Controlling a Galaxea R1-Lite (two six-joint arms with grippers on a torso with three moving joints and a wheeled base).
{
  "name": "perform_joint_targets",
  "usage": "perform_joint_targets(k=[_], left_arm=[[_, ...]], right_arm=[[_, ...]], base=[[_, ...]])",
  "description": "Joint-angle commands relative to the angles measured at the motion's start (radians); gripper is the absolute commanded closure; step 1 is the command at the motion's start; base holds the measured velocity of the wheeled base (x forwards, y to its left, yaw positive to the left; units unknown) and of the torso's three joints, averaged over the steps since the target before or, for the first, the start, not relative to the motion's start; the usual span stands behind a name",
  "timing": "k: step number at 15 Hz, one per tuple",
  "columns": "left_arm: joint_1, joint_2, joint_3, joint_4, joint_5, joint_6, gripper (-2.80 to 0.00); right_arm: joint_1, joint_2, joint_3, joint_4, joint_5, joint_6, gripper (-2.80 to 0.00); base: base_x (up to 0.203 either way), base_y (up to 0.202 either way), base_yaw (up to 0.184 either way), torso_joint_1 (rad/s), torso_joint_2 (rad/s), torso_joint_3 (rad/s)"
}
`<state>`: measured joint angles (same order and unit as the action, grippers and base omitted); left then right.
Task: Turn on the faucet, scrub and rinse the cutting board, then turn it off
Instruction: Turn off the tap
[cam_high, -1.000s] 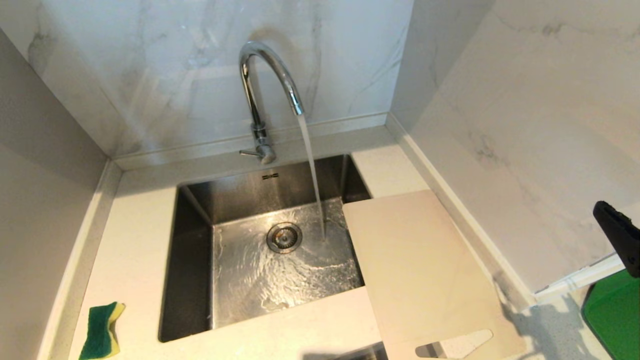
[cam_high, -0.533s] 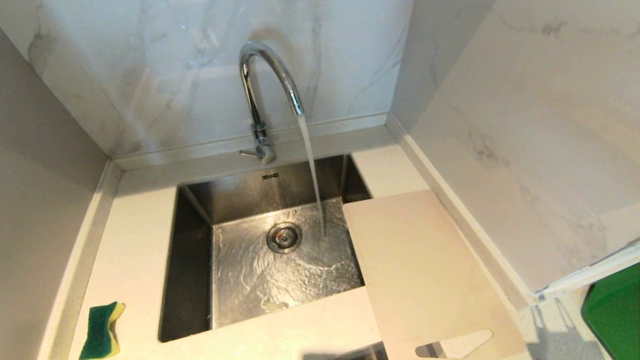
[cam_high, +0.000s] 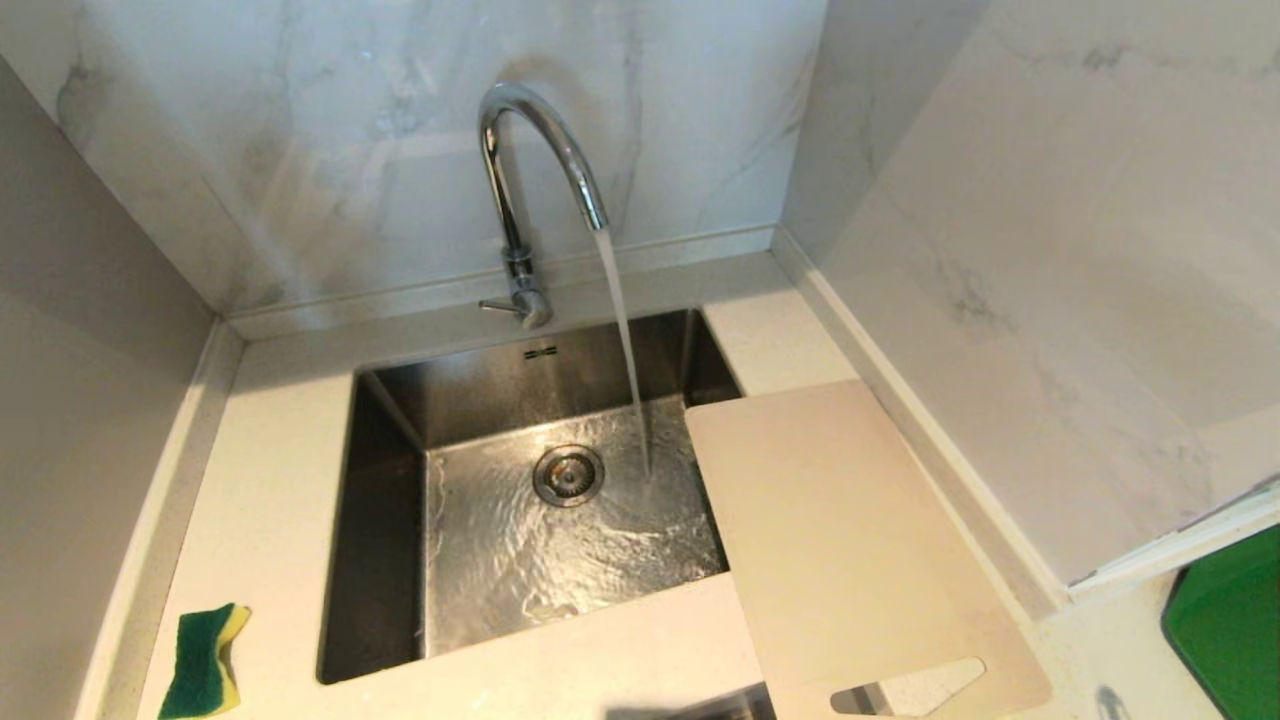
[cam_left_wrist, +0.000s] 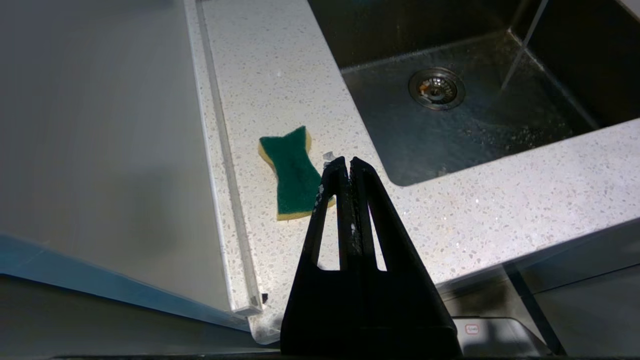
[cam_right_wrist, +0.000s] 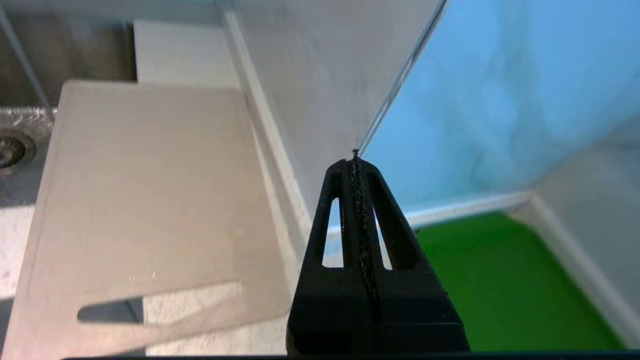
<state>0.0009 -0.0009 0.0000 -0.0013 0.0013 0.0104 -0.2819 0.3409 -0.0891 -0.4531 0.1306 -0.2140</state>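
The chrome faucet (cam_high: 527, 170) stands behind the steel sink (cam_high: 390, 500), and water streams from its spout onto the sink floor. The cream cutting board (cam_high: 850, 540) lies flat on the counter right of the sink, its left edge over the basin and its handle hole near the front. In the right wrist view the cutting board (cam_right_wrist: 145, 200) lies ahead and to one side of my right gripper (cam_right_wrist: 355, 161), which is shut and empty, apart from it. My left gripper (cam_left_wrist: 347, 162) is shut and empty, held over the counter close to a sponge. Neither gripper shows in the head view.
A green and yellow sponge (cam_high: 203, 660) (cam_left_wrist: 291, 175) lies on the speckled counter left of the sink. Marble walls enclose the counter at the back and right, and a plain grey panel at the left. A green surface (cam_high: 1225, 640) lies beyond the right wall's end.
My right gripper's black tip showed at the head view's right edge a second ago and has since left that view. Water keeps running. Board and sponge have not moved.
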Motion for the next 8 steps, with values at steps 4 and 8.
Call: perform_joint_targets(k=[4,8], left_arm=[[0.001,-0.001,0.000,0.000,0.000,0.000,0.00],[0.001,-0.001,0.000,0.000,0.000,0.000,0.00]], right_arm=[[0.003,-0.062,0.089,0.007,-0.017,0.035,0.00],[0.001,-0.060,0.090,0.057,-0.016,0.067,0.00]], base=[[0.000,0.000,0.000,0.000,0.00,0.000],[0.000,0.000,0.000,0.000,0.00,0.000]])
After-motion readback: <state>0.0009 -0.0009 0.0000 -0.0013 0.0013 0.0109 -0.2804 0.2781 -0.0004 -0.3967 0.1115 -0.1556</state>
